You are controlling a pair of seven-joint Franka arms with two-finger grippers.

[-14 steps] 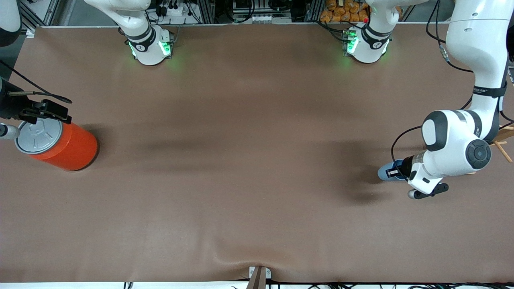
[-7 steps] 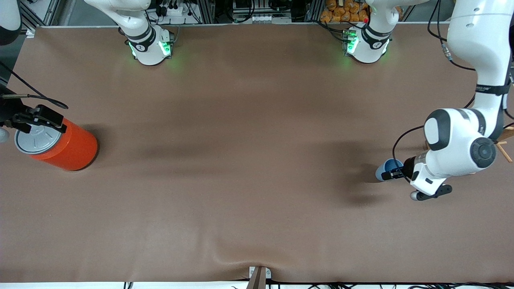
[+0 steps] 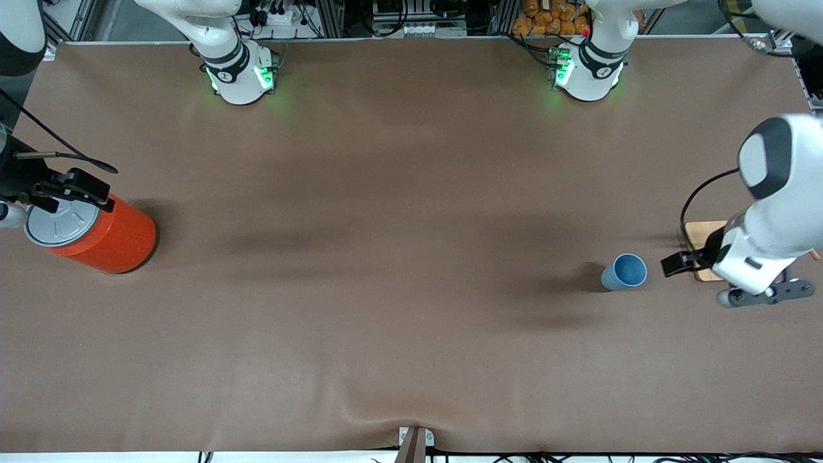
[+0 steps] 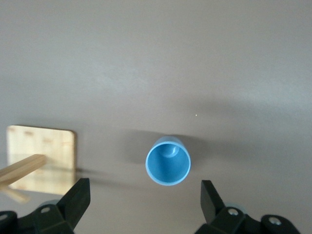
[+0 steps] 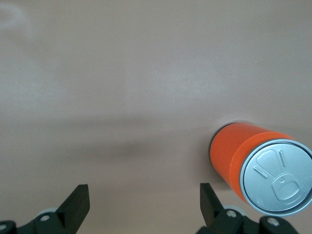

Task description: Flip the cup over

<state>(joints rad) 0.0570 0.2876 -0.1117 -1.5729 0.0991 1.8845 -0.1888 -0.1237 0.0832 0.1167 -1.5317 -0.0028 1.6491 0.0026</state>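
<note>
The left gripper [image 3: 675, 263] hangs spread wide with nothing between its fingers [image 4: 78, 197], up over the table [image 3: 411, 257] at the left arm's end, just beside the cup [image 3: 624, 272] and clear of it. The cup stands upright on the table with its mouth up, its darker blue inside showing in the left wrist view [image 4: 168, 163]. Under the left arm, toward the table's edge from the cup, lies a small wooden board [image 3: 701, 235] with a thin wooden stick [image 4: 22, 168] over it. At the right arm's end of the table the right gripper [image 3: 61, 190] is likewise released and holds nothing, hovering over the grey lid of an orange can [image 3: 96, 233] that stands upright, well apart from the cup.
</note>
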